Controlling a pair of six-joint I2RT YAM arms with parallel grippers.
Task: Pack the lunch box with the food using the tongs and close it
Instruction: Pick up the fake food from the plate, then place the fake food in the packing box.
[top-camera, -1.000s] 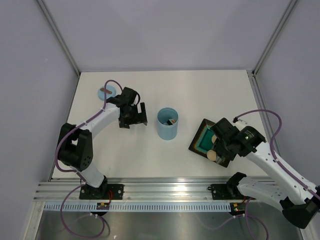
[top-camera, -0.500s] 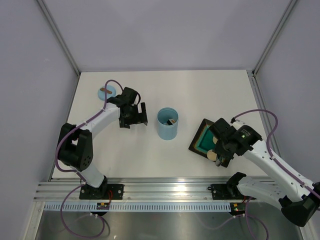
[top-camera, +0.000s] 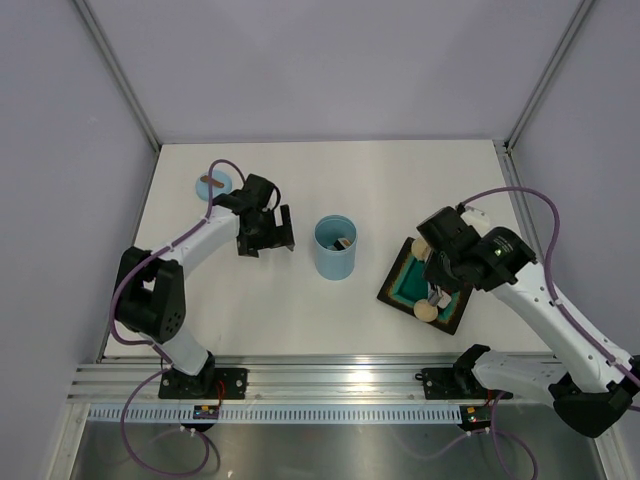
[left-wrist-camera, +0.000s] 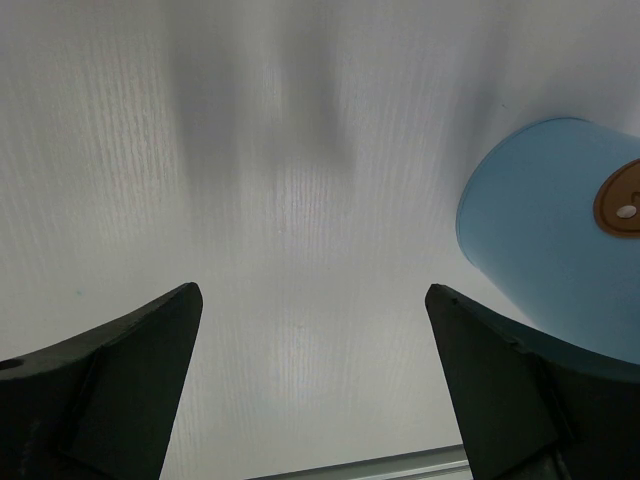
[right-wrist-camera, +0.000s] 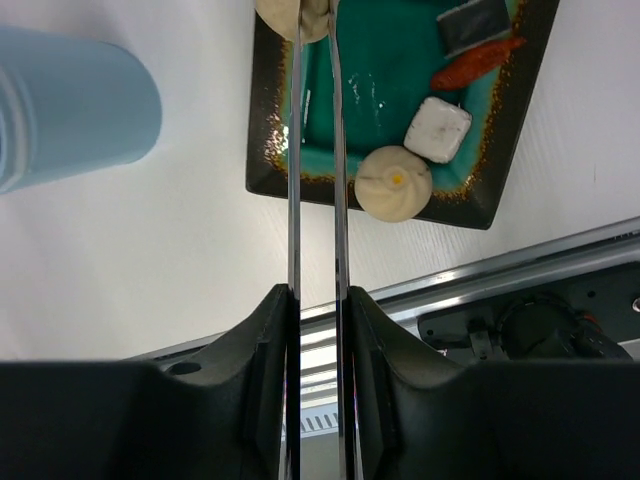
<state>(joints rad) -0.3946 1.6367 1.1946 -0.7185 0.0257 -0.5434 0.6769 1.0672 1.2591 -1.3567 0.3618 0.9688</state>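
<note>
My right gripper (right-wrist-camera: 318, 295) is shut on the silver tongs (right-wrist-camera: 296, 150), pressing their two arms nearly parallel. Between the tong tips sits a beige bun (right-wrist-camera: 290, 14), over the back corner of the dark teal-centred plate (right-wrist-camera: 385, 70). On the plate lie another bun (right-wrist-camera: 394, 183), a white cube (right-wrist-camera: 438, 129), a red piece (right-wrist-camera: 478, 62) and a dark piece (right-wrist-camera: 472, 20). The light blue lunch box (top-camera: 335, 248) stands upright and open left of the plate, with some food inside. My left gripper (top-camera: 265, 232) hangs open left of the lunch box, holding nothing.
A small flat blue disc with a brown tab (top-camera: 213, 183) lies at the back left. The metal rail (top-camera: 340, 375) runs along the near table edge.
The right gripper squeezed the tongs tighter on a bun and drew back up and away from the plate's near side. The left arm has not moved.
</note>
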